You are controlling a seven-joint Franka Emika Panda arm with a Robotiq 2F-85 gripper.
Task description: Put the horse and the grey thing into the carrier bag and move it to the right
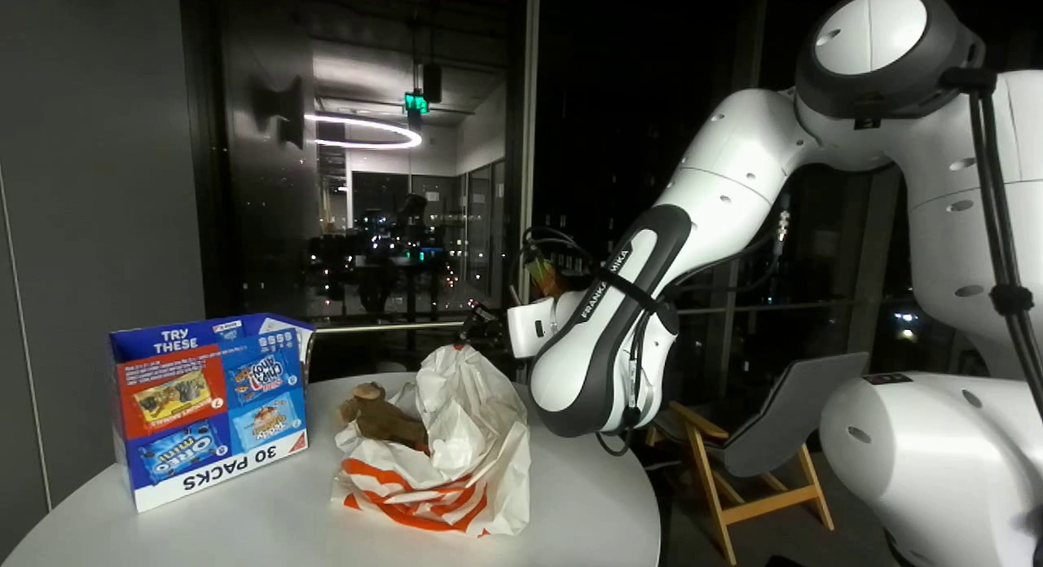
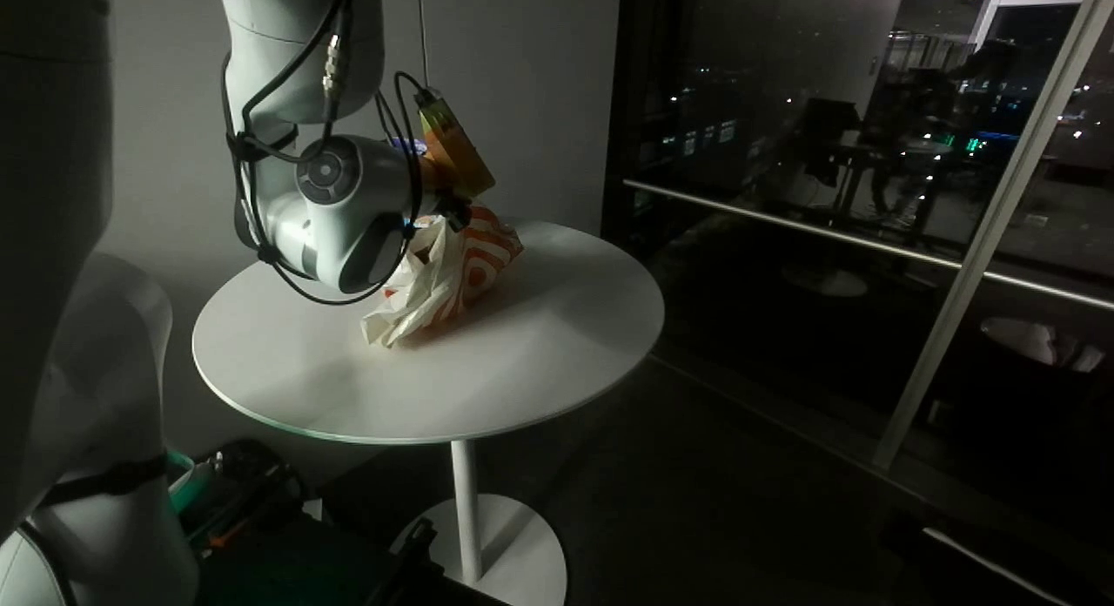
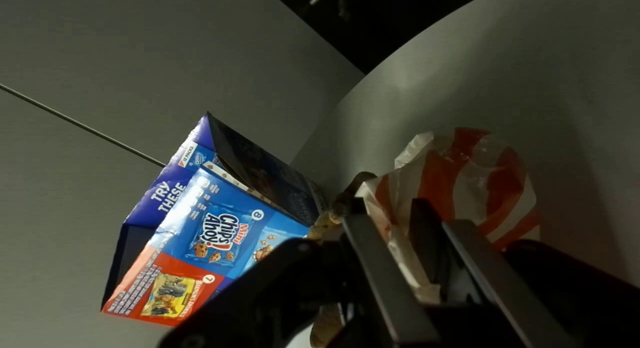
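Observation:
The carrier bag, white plastic with red-orange print, stands crumpled on the round table in both exterior views (image 1: 489, 437) (image 2: 483, 258) and shows in the wrist view (image 3: 470, 183). A brown plush animal, seemingly the horse (image 1: 383, 420), lies at the bag's mouth, partly inside; in the wrist view its brown body (image 3: 322, 223) shows beside the left finger. The grey thing is not visible. My gripper (image 3: 392, 210) is at the bag, fingers partly apart, with the bag's white edge showing between them. In an exterior view the gripper (image 1: 481, 323) shows just above the bag's top.
A blue snack box (image 1: 212, 412) stands on the white round table (image 1: 595, 510) beside the bag; it also shows in the wrist view (image 3: 215, 228). A wall and dark windows border the table. A grey chair (image 1: 766, 420) stands beyond it.

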